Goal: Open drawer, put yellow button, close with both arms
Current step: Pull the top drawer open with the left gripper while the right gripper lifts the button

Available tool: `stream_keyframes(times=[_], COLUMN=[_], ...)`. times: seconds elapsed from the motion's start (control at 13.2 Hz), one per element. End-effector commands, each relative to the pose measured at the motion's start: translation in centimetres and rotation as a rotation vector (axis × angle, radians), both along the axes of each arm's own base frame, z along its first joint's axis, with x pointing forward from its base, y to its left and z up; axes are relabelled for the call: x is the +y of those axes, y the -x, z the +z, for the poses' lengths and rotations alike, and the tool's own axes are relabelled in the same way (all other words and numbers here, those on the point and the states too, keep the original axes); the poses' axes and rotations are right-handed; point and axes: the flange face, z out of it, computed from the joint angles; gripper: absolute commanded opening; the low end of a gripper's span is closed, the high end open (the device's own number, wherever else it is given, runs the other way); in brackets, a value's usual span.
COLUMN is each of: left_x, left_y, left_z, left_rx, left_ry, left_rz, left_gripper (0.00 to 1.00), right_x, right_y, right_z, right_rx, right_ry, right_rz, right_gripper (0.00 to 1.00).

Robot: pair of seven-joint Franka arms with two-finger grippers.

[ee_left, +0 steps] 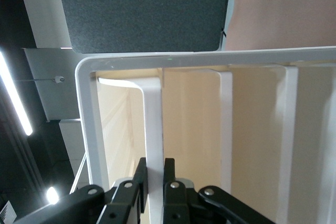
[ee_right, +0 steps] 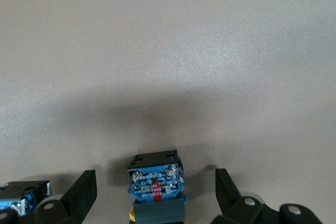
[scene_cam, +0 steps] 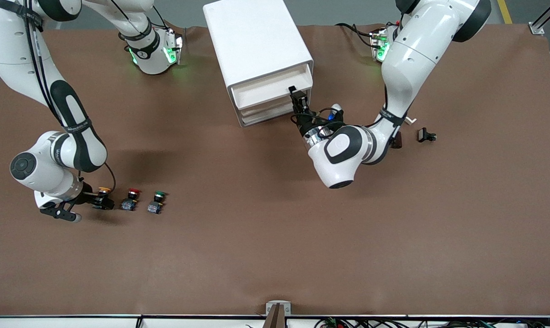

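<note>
Matt brown table cover (scene_cam: 275,255) is seen across the frame, paper-like, smooth. Smooth white plastic is shown on the cabinet (scene_cam: 252,36), top centre. Glossy white shells on both arms (scene_cam: 411,59). Yellow button (ee_right: 156,187) base looks blue plastic.

We see a plain brown table (scene_cam: 275,255) under a white cabinet (scene_cam: 256,41) whose drawer (scene_cam: 268,93) has a cream front. The yellow button (scene_cam: 104,190) wears a yellow-orange cap over a blue base block with a red mark; beside it sit a red-capped switch (scene_cam: 132,192) and a green-capped switch (scene_cam: 159,195). Both arms are glossy white with black bands, and green lights glow at their bases.
</note>
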Motion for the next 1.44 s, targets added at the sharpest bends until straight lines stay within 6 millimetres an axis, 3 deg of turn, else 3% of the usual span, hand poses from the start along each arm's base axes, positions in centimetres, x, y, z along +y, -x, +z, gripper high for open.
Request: stream_keyframes(times=[0.0, 0.3, 0.38, 0.61, 0.83, 0.91, 1.13, 1.36], left_x=[1.5, 3.5, 3.9, 5.8, 6.4, 6.7, 8.2, 9.2], left_y=[-3.1, -5.1, -5.5, -8.1, -8.7, -8.9, -10.0, -11.0], left_z=[2.0, 2.0, 2.2, 3.2, 3.9, 4.0, 4.3, 4.7], left_rx=[-0.053, -0.108, -0.122, -0.217, -0.261, -0.271, -0.317, -0.371], left_ry=[0.005, 0.014, 0.018, 0.033, 0.066, 0.077, 0.088, 0.092], left_rz=[0.055, 0.088, 0.092, 0.106, 0.096, 0.096, 0.107, 0.098], left_gripper=[0.0, 0.0, 0.0, 0.0, 0.0, 0.0, 0.0, 0.0], right_x=[-0.3, -0.5, -0.5, -0.5, -0.4, -0.3, -0.3, 0.1], right_y=[-0.5, -0.4, -0.4, -0.4, -0.4, -0.3, -0.3, -0.3], right_z=[-0.1, -0.2, -0.2, -0.2, -0.2, -0.3, -0.2, 0.1], right_rx=[0.002, 0.005, 0.005, 0.005, 0.007, 0.014, 0.017, 0.024], right_ry=[-0.003, 0.001, 0.001, 0.001, 0.001, -0.001, -0.003, -0.006], right_rz=[0.007, 0.045, 0.045, 0.044, 0.042, 0.042, 0.041, 0.044], right_gripper=[1.0, 1.0, 0.95, 0.68, 0.32, 0.24, 0.05, 0.02])
